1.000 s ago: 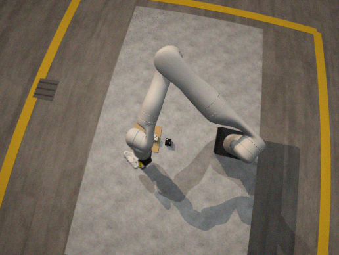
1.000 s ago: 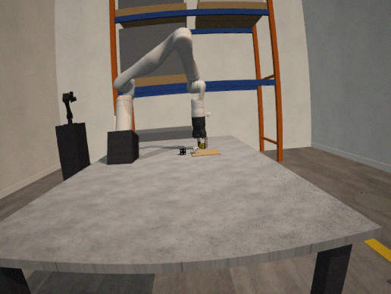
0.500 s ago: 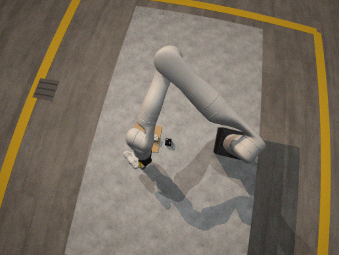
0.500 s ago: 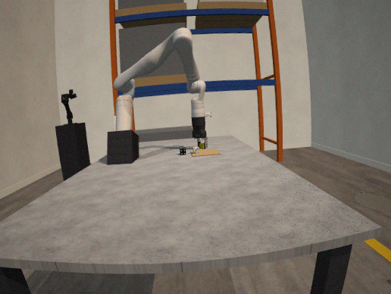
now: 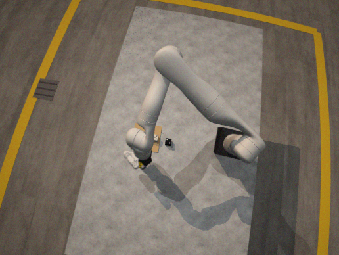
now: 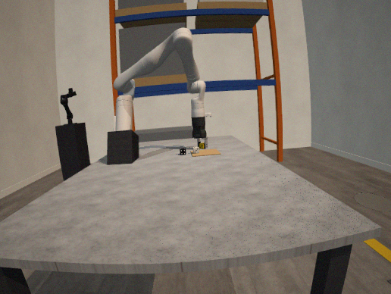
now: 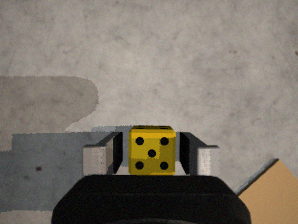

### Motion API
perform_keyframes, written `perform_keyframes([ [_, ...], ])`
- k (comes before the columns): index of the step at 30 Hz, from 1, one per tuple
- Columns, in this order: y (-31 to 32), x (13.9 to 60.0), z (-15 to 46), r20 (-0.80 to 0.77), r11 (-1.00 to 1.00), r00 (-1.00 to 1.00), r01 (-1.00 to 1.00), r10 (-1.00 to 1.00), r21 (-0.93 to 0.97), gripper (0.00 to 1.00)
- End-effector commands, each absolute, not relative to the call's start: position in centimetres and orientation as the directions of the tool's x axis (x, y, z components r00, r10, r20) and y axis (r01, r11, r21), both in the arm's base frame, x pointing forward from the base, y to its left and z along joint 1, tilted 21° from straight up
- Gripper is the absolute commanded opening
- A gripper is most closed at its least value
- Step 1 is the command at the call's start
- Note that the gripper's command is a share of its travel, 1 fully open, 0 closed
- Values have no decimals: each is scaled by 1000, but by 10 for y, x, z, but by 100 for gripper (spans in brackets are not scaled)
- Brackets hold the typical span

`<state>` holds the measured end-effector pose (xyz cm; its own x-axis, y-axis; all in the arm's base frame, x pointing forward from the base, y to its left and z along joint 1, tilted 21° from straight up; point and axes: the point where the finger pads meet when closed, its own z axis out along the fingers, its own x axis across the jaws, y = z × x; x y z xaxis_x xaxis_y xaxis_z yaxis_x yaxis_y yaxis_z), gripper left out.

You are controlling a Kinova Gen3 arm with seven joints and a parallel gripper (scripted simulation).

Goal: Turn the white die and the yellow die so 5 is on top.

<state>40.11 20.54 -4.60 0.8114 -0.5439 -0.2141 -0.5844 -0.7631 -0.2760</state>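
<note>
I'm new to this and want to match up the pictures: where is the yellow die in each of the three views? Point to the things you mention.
Top: the yellow die (image 5: 140,165) (image 6: 201,145) (image 7: 152,150) is left of and below centre, peeking out beside the gripper.
Exterior: near the centre, behind the mat.
Wrist: low centre, between the open fingers.
Shared landmark: the tan mat (image 5: 156,150) (image 6: 208,153) (image 7: 277,192).

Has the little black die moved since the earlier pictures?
No. In the top view, the black die sits just off the same edge of the tan mat as before, beside it.
</note>
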Motion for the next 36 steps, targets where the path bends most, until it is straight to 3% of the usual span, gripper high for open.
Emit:
perform_keyframes([
  [1,207,404,-46,-213,-758,808,-589,-549,-281,87],
  [2,207,404,-46,-213,-758,808,-589,-549,-281,57],
  [36,207,404,-46,-213,-758,808,-589,-549,-281,57],
])
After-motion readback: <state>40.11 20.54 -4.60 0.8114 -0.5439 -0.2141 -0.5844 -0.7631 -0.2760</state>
